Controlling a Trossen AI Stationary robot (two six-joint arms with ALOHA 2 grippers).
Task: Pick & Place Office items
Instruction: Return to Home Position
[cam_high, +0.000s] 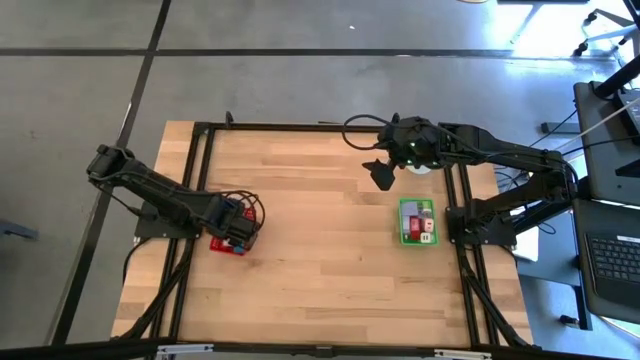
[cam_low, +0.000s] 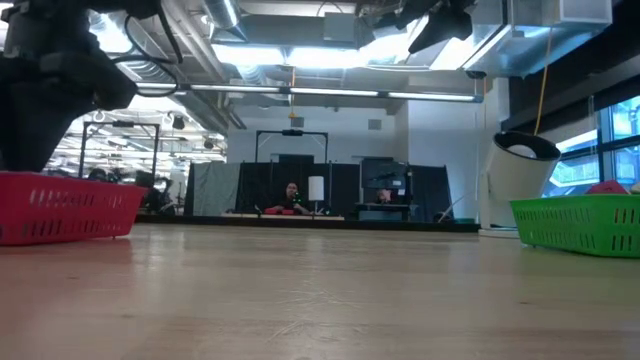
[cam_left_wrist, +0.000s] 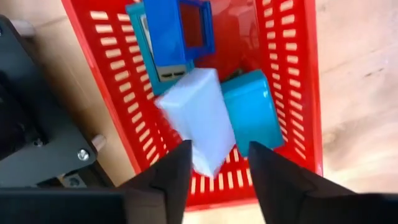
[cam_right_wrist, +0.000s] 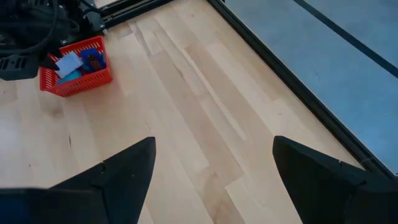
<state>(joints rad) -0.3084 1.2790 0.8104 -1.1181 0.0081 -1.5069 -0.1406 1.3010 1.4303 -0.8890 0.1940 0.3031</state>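
Note:
The red tray (cam_high: 222, 243) sits at the table's left, and my left gripper (cam_high: 240, 230) hovers right over it, open. In the left wrist view the tray (cam_left_wrist: 298, 81) holds blue pieces (cam_left_wrist: 177, 37), a teal block (cam_left_wrist: 252, 112) and a pale lavender block (cam_left_wrist: 196, 118) lying tilted on the others. That block's near end shows between my left gripper's (cam_left_wrist: 219, 163) fingers. The green tray (cam_high: 416, 221) at the right holds a few small pieces. My right gripper (cam_high: 381, 174) hangs high over the far middle of the table, wide open (cam_right_wrist: 213, 168) and empty.
A white lamp stands beyond the green tray (cam_low: 580, 222) near the far right corner. Bare wood lies between the two trays. A black frame (cam_high: 320, 127) runs around the table. A person (cam_low: 291, 195) sits far off in the room behind.

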